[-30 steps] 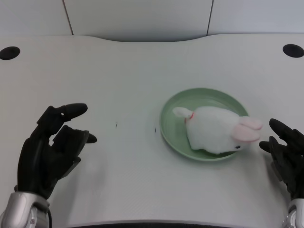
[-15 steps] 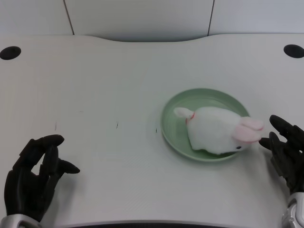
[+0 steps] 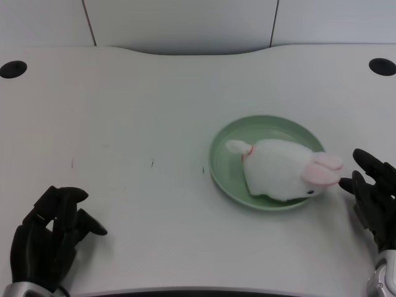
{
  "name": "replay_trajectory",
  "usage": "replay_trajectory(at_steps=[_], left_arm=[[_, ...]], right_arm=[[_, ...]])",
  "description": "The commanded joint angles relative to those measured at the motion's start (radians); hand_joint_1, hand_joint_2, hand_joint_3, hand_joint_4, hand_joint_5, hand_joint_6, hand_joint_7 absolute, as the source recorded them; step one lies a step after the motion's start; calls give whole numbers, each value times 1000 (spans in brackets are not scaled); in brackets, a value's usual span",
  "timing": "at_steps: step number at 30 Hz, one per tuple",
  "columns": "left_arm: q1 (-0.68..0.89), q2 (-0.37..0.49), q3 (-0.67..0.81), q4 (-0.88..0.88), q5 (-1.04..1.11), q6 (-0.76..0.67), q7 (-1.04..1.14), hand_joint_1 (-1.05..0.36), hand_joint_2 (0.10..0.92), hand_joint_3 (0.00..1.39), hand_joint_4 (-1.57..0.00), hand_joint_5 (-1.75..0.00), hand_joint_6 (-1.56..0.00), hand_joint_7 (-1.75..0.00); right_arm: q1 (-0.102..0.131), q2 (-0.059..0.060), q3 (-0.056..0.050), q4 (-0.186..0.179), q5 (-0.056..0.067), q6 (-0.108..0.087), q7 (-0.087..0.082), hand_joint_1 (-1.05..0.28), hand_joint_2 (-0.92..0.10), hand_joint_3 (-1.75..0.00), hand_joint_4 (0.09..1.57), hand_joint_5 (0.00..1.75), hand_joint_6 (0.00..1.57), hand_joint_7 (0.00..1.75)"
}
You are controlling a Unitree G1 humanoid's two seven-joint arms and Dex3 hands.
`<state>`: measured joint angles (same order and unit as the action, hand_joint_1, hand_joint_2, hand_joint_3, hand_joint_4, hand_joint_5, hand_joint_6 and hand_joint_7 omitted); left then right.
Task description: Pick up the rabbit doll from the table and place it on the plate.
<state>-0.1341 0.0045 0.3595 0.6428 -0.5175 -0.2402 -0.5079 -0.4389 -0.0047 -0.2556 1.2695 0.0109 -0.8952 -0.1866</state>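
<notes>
One job, and we judge it finished: the white rabbit doll (image 3: 281,177) lies on the green plate (image 3: 229,139), so only pulling clear seems left. Our left hand (image 3: 49,238) sits low at the near left table (image 3: 154,93) edge, well apart from the plate, fingers loosely curled and holding nothing. We see the doll's long axis running left to right, pink ears toward the right rim, tail leftward.

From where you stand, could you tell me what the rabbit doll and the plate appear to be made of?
Rabbit doll: soft plush fabric, going by its fuzzy matte white body and pink ears. Plate: probably plastic or melamine, though glazed ceramic is possible, given its smooth, evenly pale green surface with a faint sheen.
</notes>
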Motion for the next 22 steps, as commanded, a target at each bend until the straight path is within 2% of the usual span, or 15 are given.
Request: replay_trajectory(at_steps=[1, 3, 4, 6, 10, 12, 15, 18, 22], left_arm=[[-2, 16, 9, 11, -4, 21, -11, -535, 921, 426, -775, -1746, -690, -1331], [10, 10, 5, -20, 0, 46, 15, -538, 921, 446, -771, -1746, -697, -1318], [17, 7, 2, -35, 10, 47, 32, -537, 921, 464, -773, -1746, -701, -1318], [20, 7, 1, -33, 13, 38, 25, -535, 921, 486, -779, -1746, -706, -1323], [19, 14, -1, -37, 20, 68, 46, -547, 921, 497, -767, -1746, -689, -1340], [14, 21, 0, -24, 29, 42, 31, -554, 921, 513, -754, -1746, -645, -1392], [3, 29, 6, 1, 31, 16, 11, -579, 921, 501, -773, -1746, -628, -1473], [5, 25, 10, -11, 31, 21, 20, -587, 921, 487, -761, -1746, -634, -1435], [12, 16, 5, -46, 34, 38, 41, -580, 921, 489, -754, -1746, -628, -1432]], right_arm=[[12, -11, 15, -10, -24, -6, -37, -307, -921, -311, 740, 684, 903, 9], [12, -11, 24, -13, -40, 0, -60, -310, -921, -319, 738, 694, 897, 6], [12, -13, 27, -12, -44, 0, -64, -301, -921, -325, 734, 695, 889, 3], [10, -14, 29, -12, -41, -1, -64, -297, -921, -328, 730, 700, 888, 4], [0, -18, 33, 4, -45, 11, -90, -346, -921, -295, 744, 703, 890, 4], [-1, -19, 41, 6, -57, 10, -113, -338, -921, -294, 759, 700, 892, 6], [-3, -23, 44, 10, -68, 9, -128, -341, -921, -286, 776, 640, 887, 2], [-9, -25, 28, 20, -54, 3, -112, -328, -921, -249, 817, 631, 904, 10], [-13, -34, 26, 26, -58, 11, -109, -308, -921, -255, 837, 638, 903, 9]])
